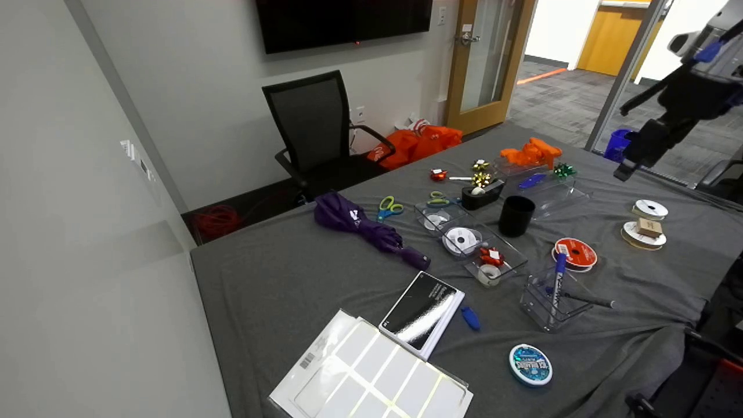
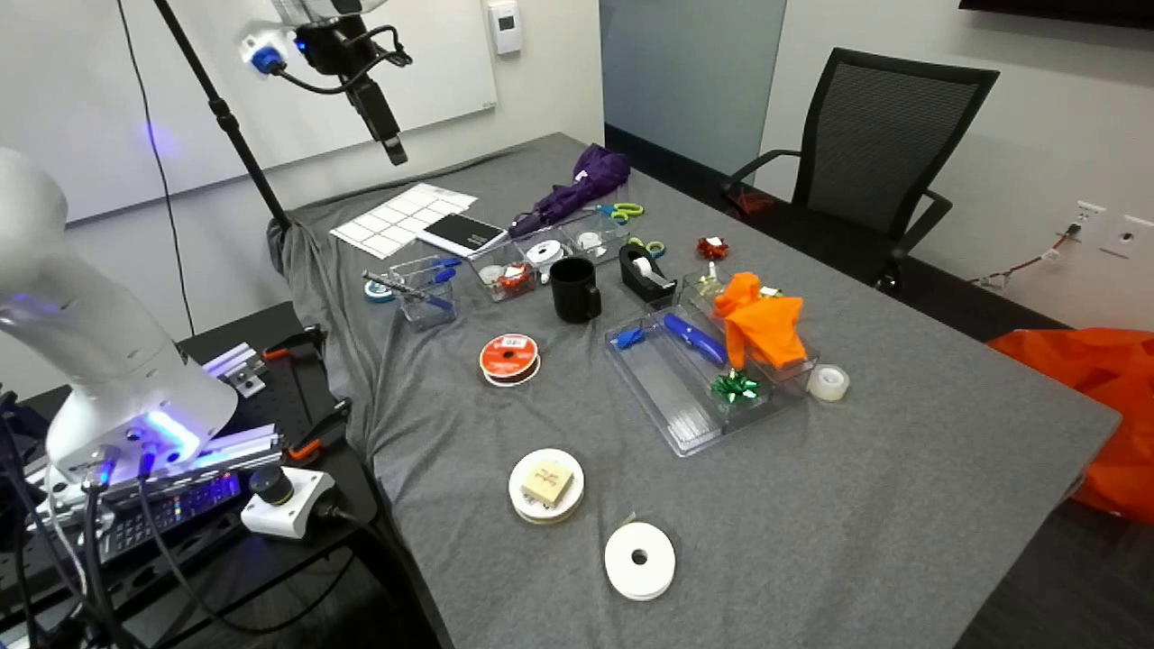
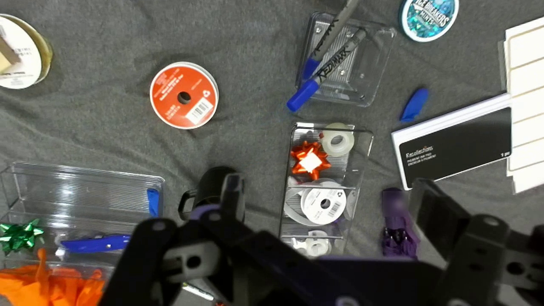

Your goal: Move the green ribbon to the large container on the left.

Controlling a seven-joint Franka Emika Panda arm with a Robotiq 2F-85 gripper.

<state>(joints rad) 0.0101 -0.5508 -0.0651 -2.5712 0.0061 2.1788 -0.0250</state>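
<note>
The green ribbon is a shiny green bow (image 1: 564, 170) (image 2: 734, 385) (image 3: 21, 236). It lies in a narrow compartment of a clear divided plastic tray (image 2: 654, 424) (image 3: 85, 168), beside a blue-purple utility knife (image 2: 694, 338) (image 3: 95, 243). The tray's wide compartment holds a small blue item (image 2: 630, 337) (image 3: 154, 202). The large clear tray is in view. My gripper (image 1: 624, 169) (image 2: 395, 151) (image 3: 331, 197) is raised well above the table, away from the bow. In the wrist view its fingers are wide apart with nothing held between them.
An orange cloth (image 2: 762, 324) fills another tray compartment. A black mug (image 2: 574, 290) stands beside the tray. A second clear tray (image 3: 289, 178) holds spools and a red bow. A clear box (image 3: 382, 55) holds markers. A purple umbrella (image 1: 371, 229) and ribbon spools (image 2: 509, 358) lie around.
</note>
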